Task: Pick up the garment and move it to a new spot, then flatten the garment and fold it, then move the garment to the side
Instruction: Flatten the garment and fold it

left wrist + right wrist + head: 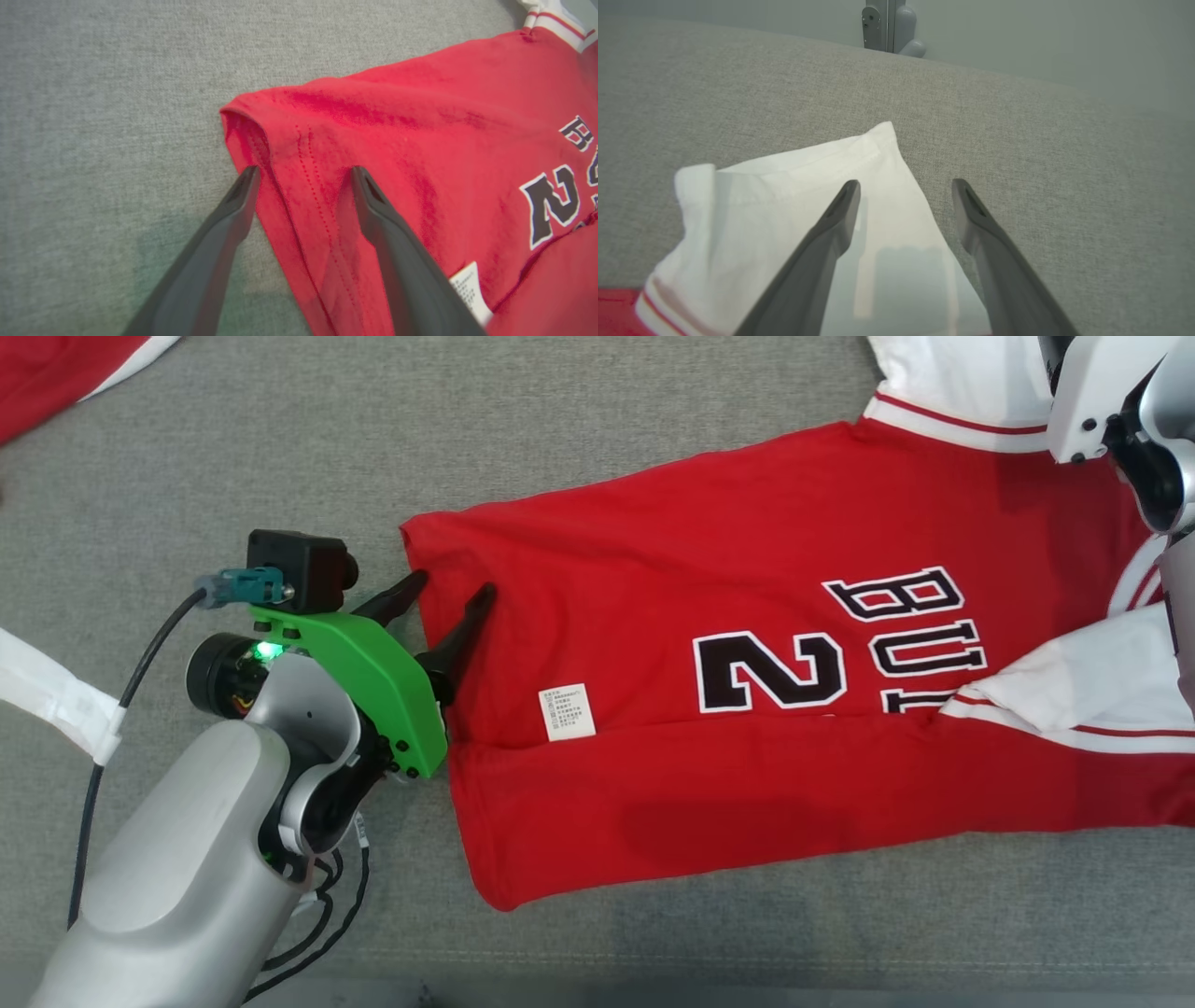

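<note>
Garment (pixel 709 644) lies flat on the grey cloth (pixel 560 439), one side folded in, so I judge further folds and the side move remain; left gripper (pixel 455 583), spread, straddles its hem (pixel 261 154), right gripper (pixel 906 184), spread, over the sleeve (pixel 784 200).

The left forearm (pixel 177 868) is a silver-grey shell with a bright green bracket (pixel 373 677), black camera block (pixel 297 569), teal plug (pixel 245 586) and black cable (pixel 149 649). Its jaws are long, dark and tapered. The right arm's shell (pixel 1088 401) is pale with dark screws.
</note>
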Controlling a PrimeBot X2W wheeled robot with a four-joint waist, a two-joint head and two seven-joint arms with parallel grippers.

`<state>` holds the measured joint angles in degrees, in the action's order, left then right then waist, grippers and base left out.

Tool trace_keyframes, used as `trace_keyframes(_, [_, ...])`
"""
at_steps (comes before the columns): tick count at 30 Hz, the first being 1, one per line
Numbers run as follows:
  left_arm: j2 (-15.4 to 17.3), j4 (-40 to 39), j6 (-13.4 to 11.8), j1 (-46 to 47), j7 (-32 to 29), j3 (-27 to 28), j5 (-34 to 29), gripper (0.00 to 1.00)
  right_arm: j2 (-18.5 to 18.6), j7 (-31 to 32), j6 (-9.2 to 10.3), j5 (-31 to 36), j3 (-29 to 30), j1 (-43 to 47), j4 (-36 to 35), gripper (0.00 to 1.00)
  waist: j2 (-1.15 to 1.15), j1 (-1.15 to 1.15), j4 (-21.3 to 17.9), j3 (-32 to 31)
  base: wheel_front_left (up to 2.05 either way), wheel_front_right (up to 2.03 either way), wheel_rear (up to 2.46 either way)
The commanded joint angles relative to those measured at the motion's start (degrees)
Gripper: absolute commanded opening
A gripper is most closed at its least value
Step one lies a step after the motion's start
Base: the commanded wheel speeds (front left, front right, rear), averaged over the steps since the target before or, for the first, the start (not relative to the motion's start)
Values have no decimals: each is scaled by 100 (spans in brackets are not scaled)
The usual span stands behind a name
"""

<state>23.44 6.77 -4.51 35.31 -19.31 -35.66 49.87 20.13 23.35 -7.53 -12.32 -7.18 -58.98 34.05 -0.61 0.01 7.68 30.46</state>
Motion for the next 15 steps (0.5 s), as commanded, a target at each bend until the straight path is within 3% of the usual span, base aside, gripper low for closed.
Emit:
trace_keyframes(1, [-40, 77, 50, 85, 10, -29, -14, 100, 1, -73, 8, 45, -28, -60, 116, 100, 61, -1, 241, 183, 0, 0, 0])
trace_keyframes(15, [-330, 610, 292, 434, -19, -132, 115, 100, 66, -767, 9, 184, -237, -574, 1374, 100, 61, -1, 307, 236, 0, 0, 0])
